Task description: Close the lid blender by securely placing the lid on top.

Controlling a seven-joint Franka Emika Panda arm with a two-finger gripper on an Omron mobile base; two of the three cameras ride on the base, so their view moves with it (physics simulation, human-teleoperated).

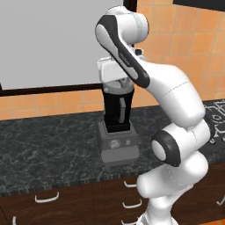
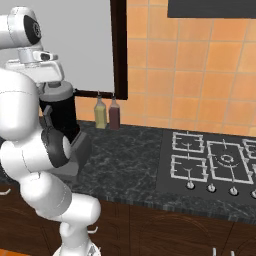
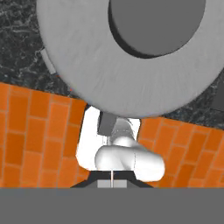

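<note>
1. Pincer point(image 1: 117, 81) poised directly over the mouth of the blender point(image 1: 117, 115), its white hand block just above the jar; fingers hidden behind the arm and the lid in every view, so cannot tell whether spread or pinching.
2. Lid point(image 3: 131, 52) filling the top of the hand view as a broad light-grey disc with a darker round centre, very close to the camera; seen from the left base view as a pale rim point(image 1: 118, 85) right at the jar's top, contact with the jar not clear.
3. Same lid glimpsed in the right base view as a grey cap point(image 2: 56, 89) sitting at the top of the black jar point(image 2: 62, 117), under the white hand.
4. Blender upright on its boxy grey base, round dial facing the front edge of the counter point(image 1: 48, 145), standing roughly midway between the counter's front edge and the tiled back wall.
5. Two bottles point(image 2: 107, 113), one yellowish and one dark red, standing side by side at the back edge of the counter against the wall, beside the blender on the hob side.
6. Gas hob point(image 2: 215, 162) set into the counter well apart from the blender, knobs along its front edge.
7. Drawers with pale handles point(image 1: 46, 198) below the counter's front edge.
</note>
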